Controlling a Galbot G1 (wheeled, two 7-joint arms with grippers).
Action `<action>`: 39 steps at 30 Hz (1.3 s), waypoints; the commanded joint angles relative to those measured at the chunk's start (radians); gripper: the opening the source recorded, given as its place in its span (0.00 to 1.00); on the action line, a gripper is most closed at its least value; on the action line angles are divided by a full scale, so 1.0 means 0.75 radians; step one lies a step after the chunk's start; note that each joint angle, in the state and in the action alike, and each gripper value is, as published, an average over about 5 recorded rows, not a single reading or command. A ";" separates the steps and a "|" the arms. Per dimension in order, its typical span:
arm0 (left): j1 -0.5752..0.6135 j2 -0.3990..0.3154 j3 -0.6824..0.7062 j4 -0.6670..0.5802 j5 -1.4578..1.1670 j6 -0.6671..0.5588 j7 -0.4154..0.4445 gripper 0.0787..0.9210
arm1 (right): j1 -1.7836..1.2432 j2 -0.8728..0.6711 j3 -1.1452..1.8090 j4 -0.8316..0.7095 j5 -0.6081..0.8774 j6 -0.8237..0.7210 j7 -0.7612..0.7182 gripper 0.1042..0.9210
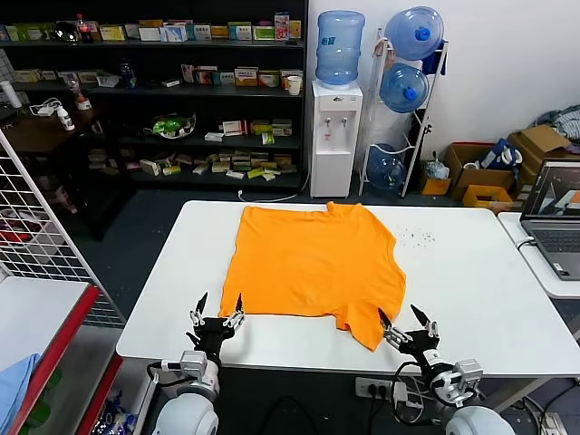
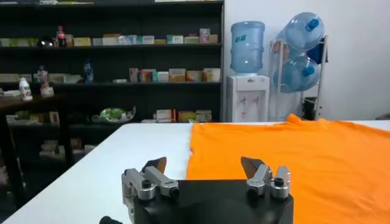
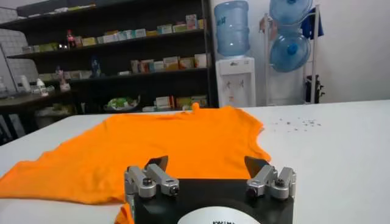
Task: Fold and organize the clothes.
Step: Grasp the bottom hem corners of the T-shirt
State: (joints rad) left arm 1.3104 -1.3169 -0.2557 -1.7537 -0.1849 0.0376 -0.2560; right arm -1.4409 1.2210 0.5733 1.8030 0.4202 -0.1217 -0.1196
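Observation:
The clothes, a bright orange T-shirt (image 1: pixel 317 263), lie spread flat on the white table (image 1: pixel 480 281), with one sleeve reaching toward the near right edge. My left gripper (image 1: pixel 219 308) hovers open at the table's near edge, just before the shirt's near left corner (image 2: pixel 201 164). Open as well, my right gripper (image 1: pixel 406 322) sits at the near edge beside the shirt's near right sleeve. In the right wrist view the orange T-shirt (image 3: pixel 177 146) fills the space ahead of the right gripper (image 3: pixel 207 163). The left gripper (image 2: pixel 204 163) holds nothing, nor does the right.
A laptop (image 1: pixel 555 213) stands on a second table at the right. A wire rack (image 1: pixel 41 217) and a red-edged shelf with a blue cloth (image 1: pixel 14 385) are at the left. Shelves and a water dispenser (image 1: pixel 335 136) stand behind. Small specks (image 1: pixel 419 237) dot the table's right half.

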 commanded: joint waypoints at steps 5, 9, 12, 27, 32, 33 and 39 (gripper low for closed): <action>-0.027 0.025 0.017 0.012 -0.071 0.255 0.050 0.88 | 0.012 -0.011 -0.006 -0.068 0.013 -0.123 0.033 0.88; -0.060 0.034 0.020 0.042 -0.107 0.297 0.026 0.88 | 0.034 -0.011 -0.033 -0.090 0.038 -0.165 0.034 0.88; -0.083 0.042 0.017 0.068 -0.120 0.305 0.012 0.88 | 0.058 -0.010 -0.061 -0.117 0.053 -0.178 0.034 0.88; -0.124 0.040 -0.002 0.153 -0.178 0.310 -0.022 0.87 | 0.176 0.051 -0.159 -0.185 0.063 -0.211 0.047 0.88; -0.115 0.042 -0.001 0.157 -0.177 0.309 -0.006 0.75 | 0.171 0.062 -0.160 -0.182 0.064 -0.212 0.056 0.77; -0.112 0.043 0.000 0.154 -0.176 0.310 -0.003 0.70 | 0.168 0.062 -0.159 -0.180 0.066 -0.212 0.058 0.74; -0.095 0.048 -0.002 0.135 -0.174 0.311 0.009 0.50 | 0.156 0.068 -0.156 -0.162 0.071 -0.210 0.070 0.52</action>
State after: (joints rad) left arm 1.2347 -1.2842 -0.2570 -1.6546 -0.3085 0.2611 -0.2570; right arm -1.3331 1.2658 0.4663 1.6827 0.4698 -0.2719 -0.0699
